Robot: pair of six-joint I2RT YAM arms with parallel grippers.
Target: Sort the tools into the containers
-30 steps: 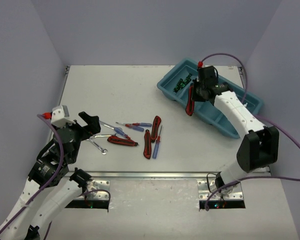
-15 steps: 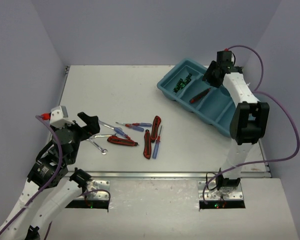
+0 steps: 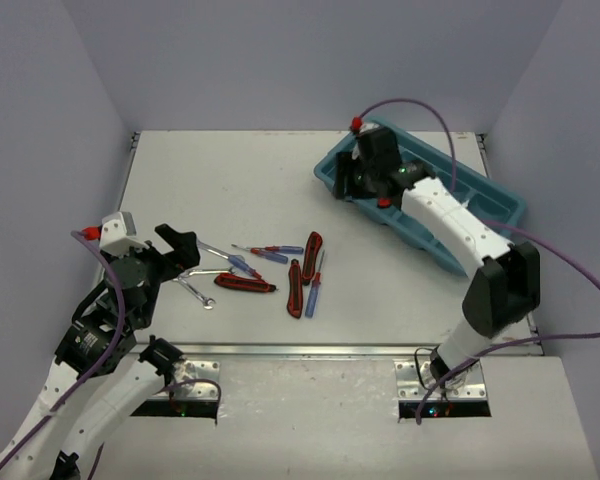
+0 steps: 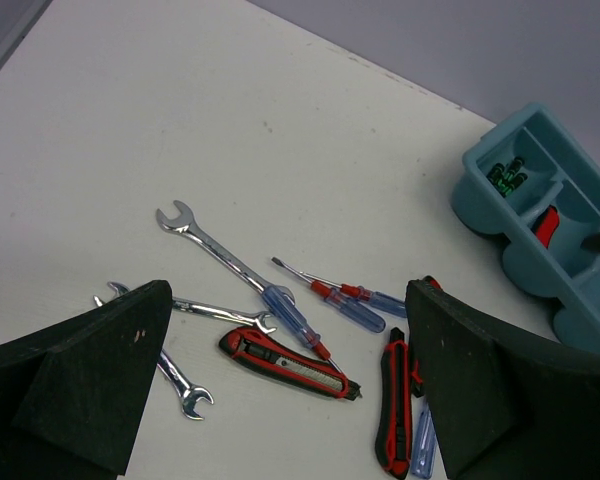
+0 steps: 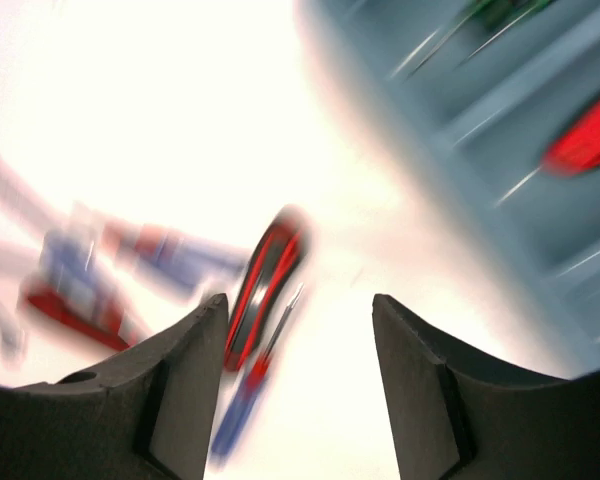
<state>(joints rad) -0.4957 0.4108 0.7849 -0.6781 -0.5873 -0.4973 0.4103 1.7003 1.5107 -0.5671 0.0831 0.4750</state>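
The tools lie in a loose group on the white table: silver wrenches (image 4: 215, 250), red-and-black utility knives (image 4: 290, 362) and blue-and-red screwdrivers (image 4: 352, 301). The teal tray of containers (image 3: 505, 208) stands at the back right. Its end compartment holds black-and-green screwdrivers (image 4: 507, 172), and a red utility knife (image 4: 546, 225) lies in the one beside it. My right gripper (image 3: 352, 185) hangs open and empty over the tray's left end. Its own blurred view looks down on a knife (image 5: 265, 285) and a screwdriver (image 5: 255, 385). My left gripper (image 3: 183, 252) stands wide open just left of the tools, holding nothing.
Grey walls close in the table on three sides. The right arm's purple cable (image 3: 420, 103) loops above the tray. A metal strip (image 3: 310, 350) runs along the near table edge by the arm bases.
The right gripper opened and let a red utility knife drop into the tray's second compartment. It then swung from the tray's far side to its left end. The left arm stayed still.
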